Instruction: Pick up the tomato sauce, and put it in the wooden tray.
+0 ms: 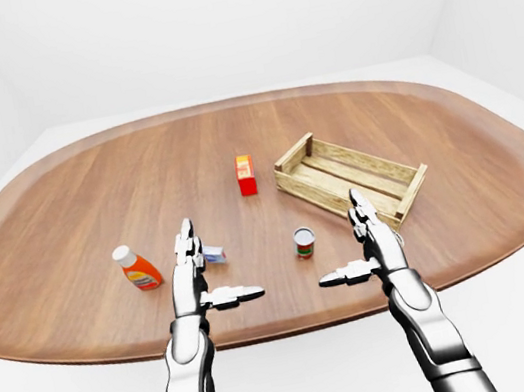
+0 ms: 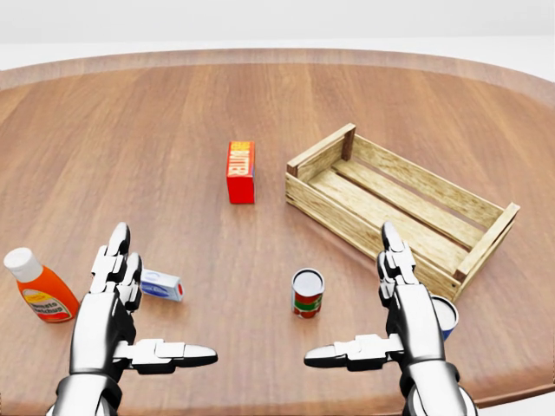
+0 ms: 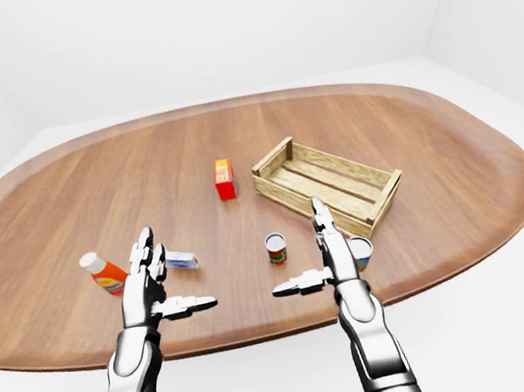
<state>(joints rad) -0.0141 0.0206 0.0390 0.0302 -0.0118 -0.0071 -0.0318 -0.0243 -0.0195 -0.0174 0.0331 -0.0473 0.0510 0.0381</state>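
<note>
The tomato sauce [image 2: 307, 293] is a small can with a red and green label, standing upright on the wooden table [image 2: 156, 121] between my two hands. The wooden tray [image 2: 364, 227], a slatted crate, sits to the can's upper right and looks empty. My left hand [image 2: 149, 319] is open and empty, fingers straight, thumb pointing inward, to the can's left. My right hand [image 2: 357, 303] is open and empty in the same pose, just to the can's right, below the tray's near corner.
A red butter box [image 2: 241, 172] stands left of the tray. An orange bottle with a white cap [image 2: 38, 287] stands at the far left. A small white-and-blue box [image 2: 162, 285] lies by my left hand. A blue-rimmed can [image 2: 445, 315] is partly hidden behind my right hand.
</note>
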